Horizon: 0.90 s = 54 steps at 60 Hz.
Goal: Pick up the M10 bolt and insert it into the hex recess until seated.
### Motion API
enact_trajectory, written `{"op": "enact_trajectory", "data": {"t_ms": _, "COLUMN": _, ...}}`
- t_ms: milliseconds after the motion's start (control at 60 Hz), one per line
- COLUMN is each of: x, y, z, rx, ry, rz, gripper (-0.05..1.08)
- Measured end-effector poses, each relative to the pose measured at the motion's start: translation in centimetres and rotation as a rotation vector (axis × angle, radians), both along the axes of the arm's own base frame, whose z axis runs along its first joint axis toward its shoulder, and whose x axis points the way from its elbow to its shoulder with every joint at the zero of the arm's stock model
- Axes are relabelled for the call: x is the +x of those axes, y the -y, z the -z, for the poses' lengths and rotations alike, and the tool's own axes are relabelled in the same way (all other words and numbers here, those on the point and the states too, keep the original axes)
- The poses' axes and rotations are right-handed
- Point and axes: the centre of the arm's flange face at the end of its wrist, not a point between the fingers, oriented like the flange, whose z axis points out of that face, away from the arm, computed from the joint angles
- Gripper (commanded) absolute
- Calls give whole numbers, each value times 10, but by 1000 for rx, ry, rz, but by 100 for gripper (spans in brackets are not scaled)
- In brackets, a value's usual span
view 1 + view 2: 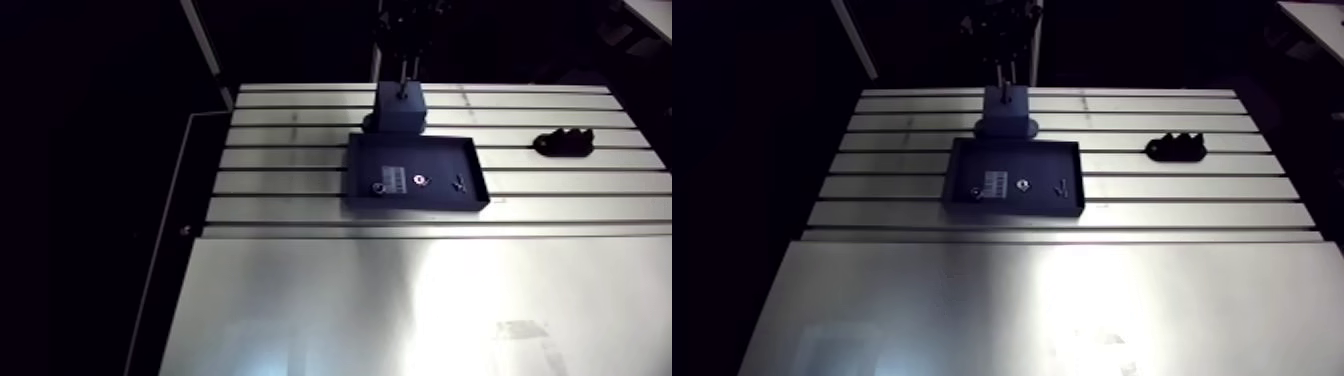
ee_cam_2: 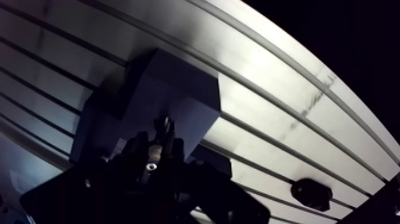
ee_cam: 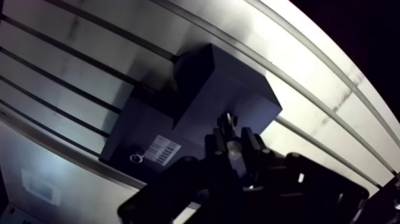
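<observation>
In the wrist view my gripper [image 3: 233, 136] is shut on the M10 bolt [image 3: 225, 121], a short metal stub that sticks out past the fingertips. The bolt points down at the top face of a dark block [image 3: 238, 89] and hovers just above it. I cannot make out the hex recess in the block's dark top. In the arm view the gripper [image 1: 403, 72] hangs over the same block [image 1: 400, 108], which stands on the slotted table directly behind a dark tray [image 1: 415, 150].
The tray holds a white label [image 1: 395, 180], a small ring-shaped part [image 1: 379, 186], a washer [image 1: 419, 181] and a small screw [image 1: 458, 183]. A black lumpy object [image 1: 565, 142] lies to the tray's right. A smooth metal plate [image 1: 400, 310] covers the table's front.
</observation>
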Motion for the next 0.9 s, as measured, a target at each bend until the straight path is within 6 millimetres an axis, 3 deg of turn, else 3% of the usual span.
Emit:
{"op": "enact_trajectory", "data": {"t_ms": 767, "x": 2, "y": 1, "z": 2, "rx": 0, "ry": 6, "rz": -2, "gripper": 77}}
{"op": "enact_trajectory", "data": {"t_ms": 900, "x": 2, "y": 1, "z": 3, "rx": 0, "ry": 7, "rz": -1, "gripper": 69}}
